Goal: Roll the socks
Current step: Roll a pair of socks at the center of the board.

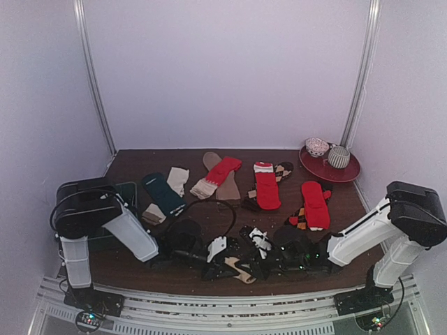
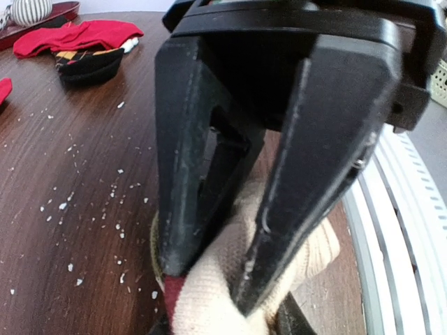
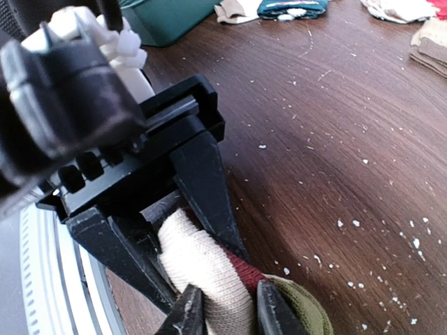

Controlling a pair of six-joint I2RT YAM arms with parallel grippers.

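A cream sock with a maroon band and an olive part (image 1: 239, 269) lies at the near edge of the table, held between both grippers. My left gripper (image 2: 209, 289) is shut on the cream sock (image 2: 202, 303). It also shows in the top view (image 1: 213, 257). My right gripper (image 3: 225, 313) is shut on the same sock (image 3: 202, 265) from the opposite side, and it shows in the top view (image 1: 269, 257). Other socks lie flat farther back: a red one (image 1: 267, 187), red on argyle (image 1: 316, 204), red on tan (image 1: 225, 171), dark teal (image 1: 164, 193), and cream-and-beige (image 1: 260, 239).
A red plate (image 1: 347, 172) at the back right holds two rolled sock balls (image 1: 339, 156). A dark green tray (image 1: 128, 191) stands at the left behind my left arm and also shows in the right wrist view (image 3: 171, 17). White crumbs dot the wooden table (image 3: 335, 139). A metal rail runs along the near edge.
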